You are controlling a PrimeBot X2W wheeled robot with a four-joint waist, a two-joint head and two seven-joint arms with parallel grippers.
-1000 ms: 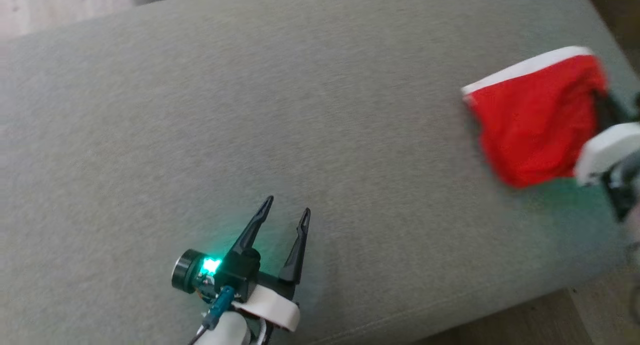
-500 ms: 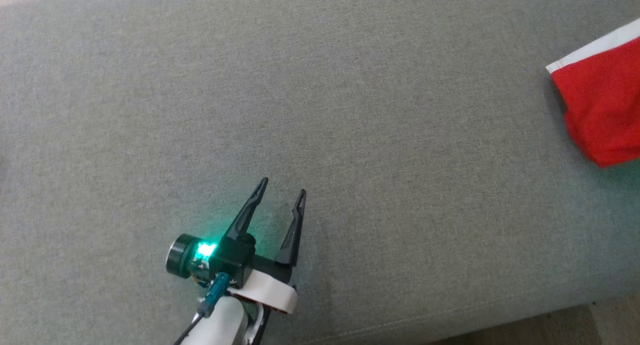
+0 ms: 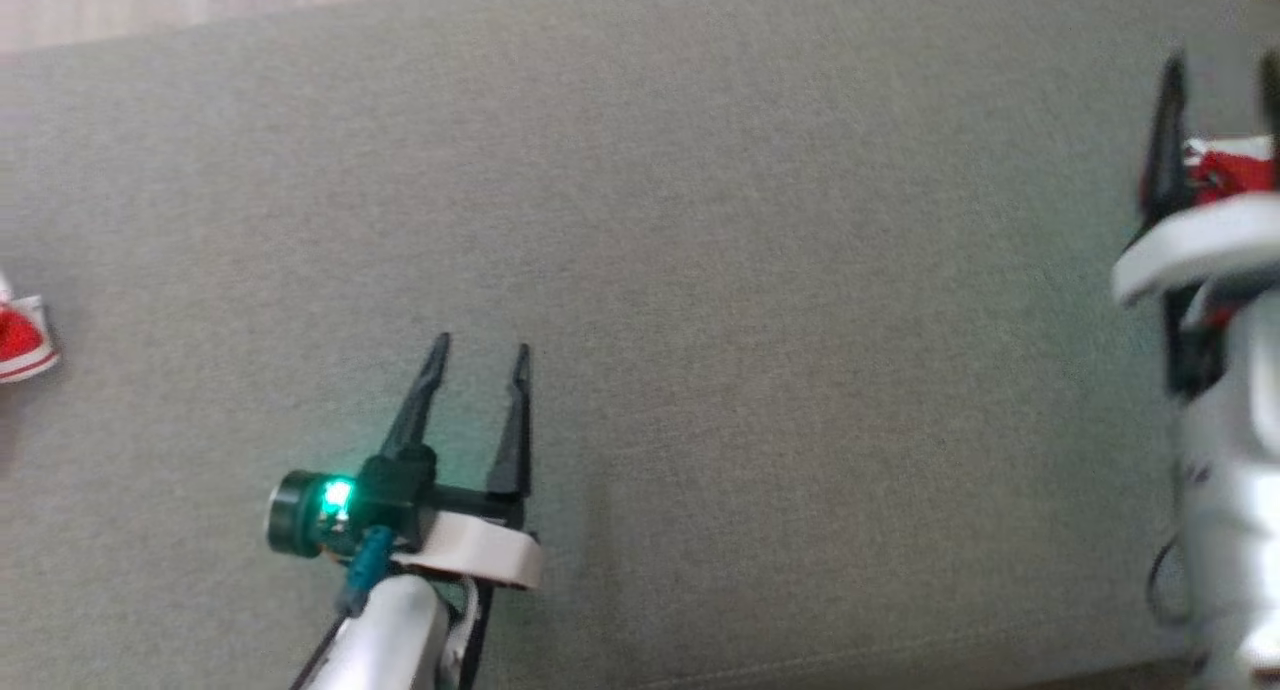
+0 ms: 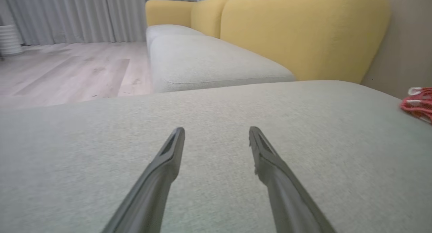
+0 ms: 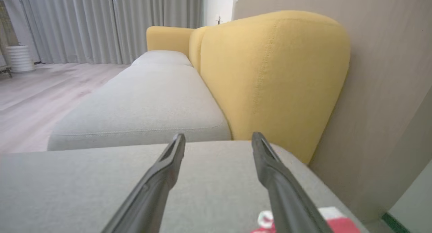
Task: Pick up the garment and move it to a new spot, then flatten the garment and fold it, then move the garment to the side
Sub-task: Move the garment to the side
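Legible text, labels, brands, numbers, signs: none. Nothing readable on grey cushion [image 3: 700, 220], red garment [image 5: 342, 225], or yellow sofa back [image 5: 270, 74].

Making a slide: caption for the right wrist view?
Open right gripper over grey cushion, red garment at lower right, yellow backrest ahead.

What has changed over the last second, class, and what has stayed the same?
The right pincer has opened and let go of the red garment, which now lies on the grey cushion beneath its fingers. The head camera has swung too, so the scene looks shifted. The left pincer stayed open and empty above the cushion.
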